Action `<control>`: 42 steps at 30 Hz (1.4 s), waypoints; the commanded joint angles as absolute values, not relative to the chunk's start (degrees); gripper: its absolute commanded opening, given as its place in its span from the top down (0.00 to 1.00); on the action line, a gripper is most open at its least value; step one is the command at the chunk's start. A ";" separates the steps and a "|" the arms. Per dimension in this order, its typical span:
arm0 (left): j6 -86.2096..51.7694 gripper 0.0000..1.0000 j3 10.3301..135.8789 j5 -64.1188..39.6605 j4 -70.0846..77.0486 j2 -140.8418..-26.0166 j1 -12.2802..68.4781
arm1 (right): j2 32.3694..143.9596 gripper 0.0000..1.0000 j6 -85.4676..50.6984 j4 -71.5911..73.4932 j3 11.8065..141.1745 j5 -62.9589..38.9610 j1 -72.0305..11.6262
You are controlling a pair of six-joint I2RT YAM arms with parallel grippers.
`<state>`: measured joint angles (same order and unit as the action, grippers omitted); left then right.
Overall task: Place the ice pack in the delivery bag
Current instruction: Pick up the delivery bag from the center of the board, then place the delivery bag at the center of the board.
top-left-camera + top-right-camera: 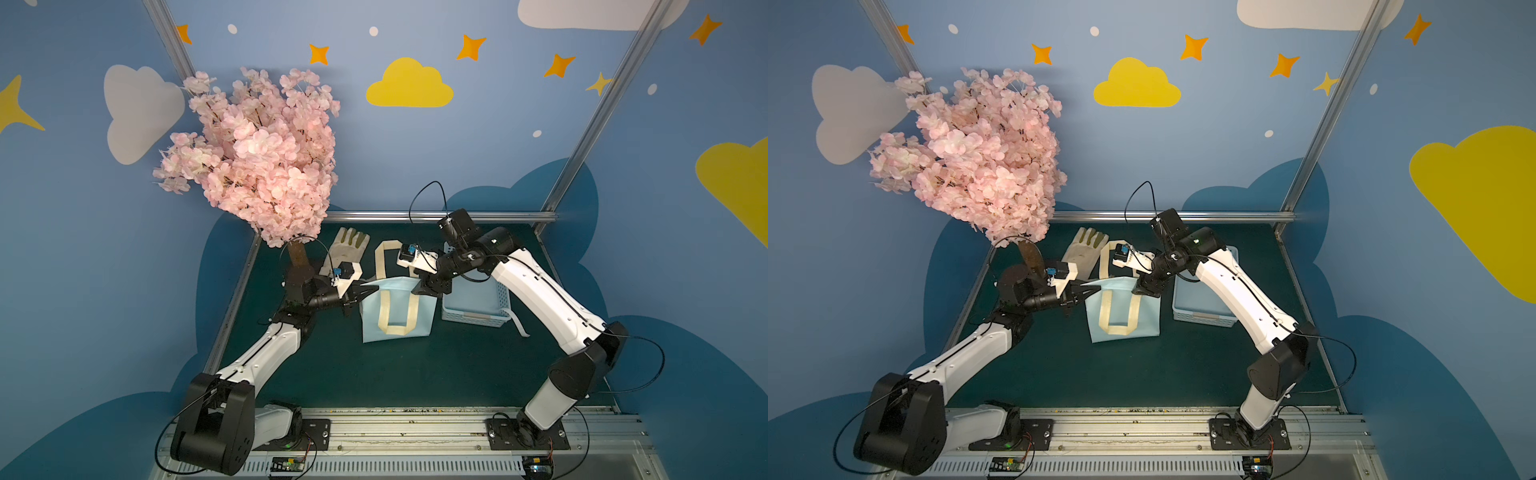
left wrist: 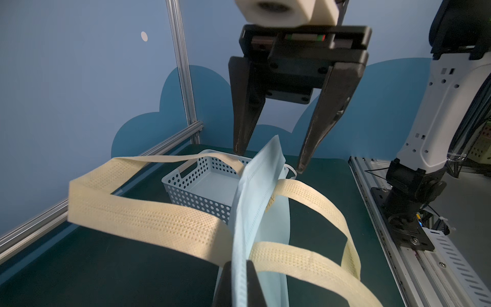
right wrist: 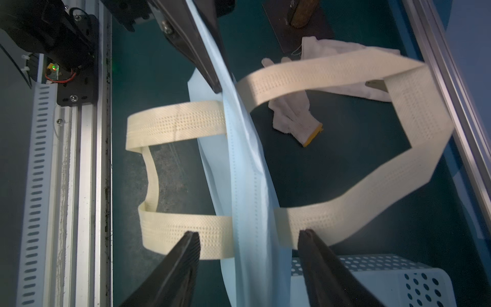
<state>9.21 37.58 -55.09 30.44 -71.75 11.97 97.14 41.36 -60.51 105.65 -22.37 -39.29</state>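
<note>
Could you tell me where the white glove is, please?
In both top views the white glove lies at the mat's back left, between the tree trunk and the delivery bag.

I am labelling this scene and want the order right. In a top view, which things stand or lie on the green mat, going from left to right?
blossom tree → glove → delivery bag → perforated basket

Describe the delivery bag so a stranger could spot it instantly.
Find the pink blossom tree at the back left of the green table. Right of its trunk sits a light blue fabric tote. Unlike the light blue perforated plastic basket beside it, it is soft cloth with cream strap handles.
</note>
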 commanded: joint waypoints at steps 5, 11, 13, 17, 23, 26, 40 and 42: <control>10.04 0.98 40.50 -57.35 34.79 -72.16 12.42 | 102.15 0.35 39.65 -58.52 108.07 -26.09 -41.12; 9.33 0.98 40.51 -56.69 35.93 -72.40 12.41 | 103.46 0.62 38.60 -58.53 107.69 -27.59 -41.19; 8.82 0.98 40.57 -56.30 36.19 -72.31 12.45 | 102.89 0.84 38.25 -58.55 107.49 -26.67 -41.12; 7.05 0.97 41.06 -55.17 36.17 -71.96 12.39 | 101.03 1.00 38.08 -58.58 107.18 -24.94 -40.23; 5.89 0.47 43.10 -53.30 30.47 -69.14 11.06 | 98.05 1.00 36.80 -58.52 109.67 -24.43 -37.53; 6.27 0.25 44.24 -52.70 24.73 -66.33 9.23 | 97.98 1.00 35.10 -58.45 113.01 -24.87 -35.60; 8.17 0.04 37.45 -46.00 11.30 -53.38 5.65 | 111.59 1.00 28.83 -51.04 127.88 -20.84 -28.53; 8.00 0.04 36.47 -45.05 10.95 -52.36 5.67 | 114.53 1.00 29.38 -50.96 130.08 -21.84 -28.05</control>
